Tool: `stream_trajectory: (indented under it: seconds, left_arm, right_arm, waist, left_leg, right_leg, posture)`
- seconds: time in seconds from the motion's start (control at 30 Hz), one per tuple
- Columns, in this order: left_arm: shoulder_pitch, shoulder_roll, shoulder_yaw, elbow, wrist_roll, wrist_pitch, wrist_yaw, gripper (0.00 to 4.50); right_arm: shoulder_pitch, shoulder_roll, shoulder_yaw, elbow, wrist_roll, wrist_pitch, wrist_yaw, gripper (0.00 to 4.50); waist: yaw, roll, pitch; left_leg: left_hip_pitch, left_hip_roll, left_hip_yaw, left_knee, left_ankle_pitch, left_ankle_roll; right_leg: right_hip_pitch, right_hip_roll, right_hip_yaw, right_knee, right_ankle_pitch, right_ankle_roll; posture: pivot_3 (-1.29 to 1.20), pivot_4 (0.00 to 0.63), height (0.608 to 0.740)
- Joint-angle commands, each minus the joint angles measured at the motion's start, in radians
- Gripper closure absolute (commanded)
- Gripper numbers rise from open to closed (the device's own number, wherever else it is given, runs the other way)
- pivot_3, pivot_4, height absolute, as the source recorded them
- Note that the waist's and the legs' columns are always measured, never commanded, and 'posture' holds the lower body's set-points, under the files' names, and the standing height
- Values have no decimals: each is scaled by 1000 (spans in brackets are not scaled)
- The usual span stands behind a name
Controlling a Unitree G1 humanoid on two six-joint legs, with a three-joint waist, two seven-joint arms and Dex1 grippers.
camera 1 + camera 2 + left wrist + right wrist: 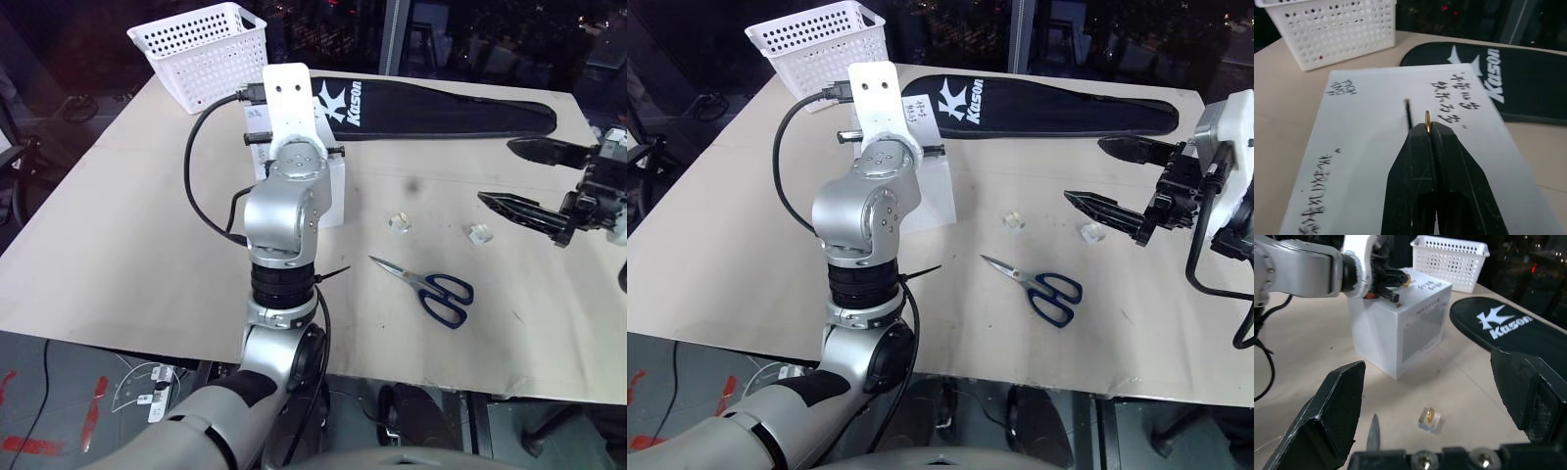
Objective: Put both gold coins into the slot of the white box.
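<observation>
Over the top face of the plain white cardboard box (pixel 1400 328), our left gripper (pixel 1427 128) has its two black fingers pressed fully together on one small, flat, shiny gold coin (pixel 1427 119), held on edge so that only its upper rim shows above the fingertips. That coin sits just beside the thin black slot (pixel 1408 113), slightly off to one side of it and roughly parallel to it.

Our right gripper (pixel 1107 176) hangs above the beige tabletop (pixel 118 235) with its fingers spread wide and nothing between them. The second gold coin (pixel 1431 413) stands upright in a small clear plastic block (pixel 1430 421) on the tabletop, near the box and close to the blue-handled scissors (pixel 431 288).

We judge these coins to be stiff, thin, light and slick, so a pinch across the flat faces with the rim left free is the safest hold; too little bite and the disc could twist or slip out. For the coin in the block, we would take hold of the exposed upper half and lift it straight out.
</observation>
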State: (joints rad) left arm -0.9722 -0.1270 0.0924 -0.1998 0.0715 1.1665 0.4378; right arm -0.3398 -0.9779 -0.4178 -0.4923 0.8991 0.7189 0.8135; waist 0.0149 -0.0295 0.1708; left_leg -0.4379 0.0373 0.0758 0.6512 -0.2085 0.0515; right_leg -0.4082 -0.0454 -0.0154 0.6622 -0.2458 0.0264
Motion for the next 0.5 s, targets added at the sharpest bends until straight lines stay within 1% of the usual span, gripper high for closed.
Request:
stream_trajectory:
  seconds: [0.03,0.5]
  left_arm:
    - [-31,-21,6,-8,22,10,10,4500]
    - [-54,-59,43,-3,26,58,38,4500]
  right_arm:
    - [1,-18,-62,-10,16,-10,10,68]
    - [-8,-28,-53,3,11,-13,28,68]
  waist:
    - [0,0,0]
    - [-2,0,0]
  left_leg:
    - [0,0,0,0,0,0]
    - [0,0,0,0,0,0]
  right_leg:
    - [0,0,0,0,0,0]
    - [0,0,0,0,0,0]
  posture:
    - [0,150,740]
    - [0,150,740]
